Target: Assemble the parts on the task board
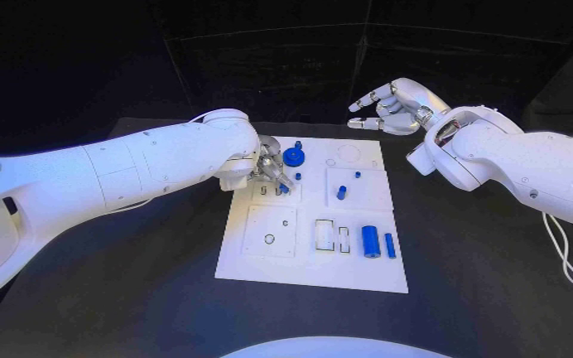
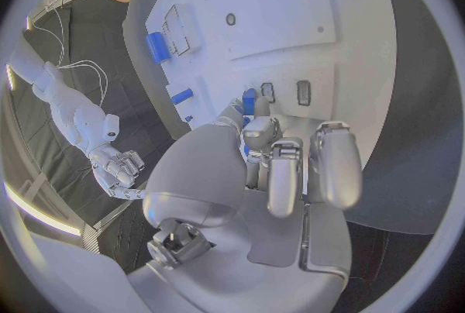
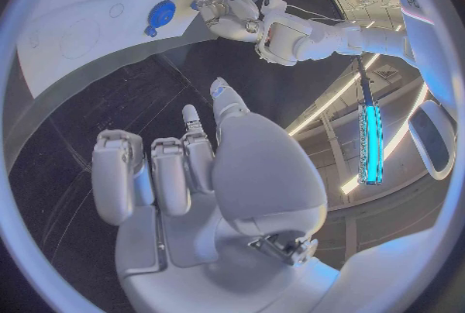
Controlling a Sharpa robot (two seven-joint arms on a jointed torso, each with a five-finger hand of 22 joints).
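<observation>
The white task board (image 1: 313, 271) lies mid-table. My left hand (image 1: 269, 174) hovers low over its far left part and pinches a small blue part (image 1: 281, 188) between thumb and fingers. In the left wrist view that blue part (image 2: 250, 102) sits at the fingertips, right beside two small rectangular slots (image 2: 303, 92) in the board (image 2: 291, 11). A round blue disc part (image 1: 294, 157) stands just beyond the hand. A short blue peg (image 1: 342, 193) stands mid-board. A blue cylinder (image 1: 370, 241) and a thinner blue bar (image 1: 391, 245) lie at the near right. My right hand (image 1: 392, 109) is raised past the far right corner, holding nothing, fingers apart.
The black table (image 1: 478, 275) surrounds the board. Rectangular recesses (image 1: 325, 235) and a square plate with a hole (image 1: 270, 232) lie on the board's near half. The right wrist view shows the board (image 3: 97, 26), the disc (image 3: 161, 13) and my left hand (image 3: 228, 11).
</observation>
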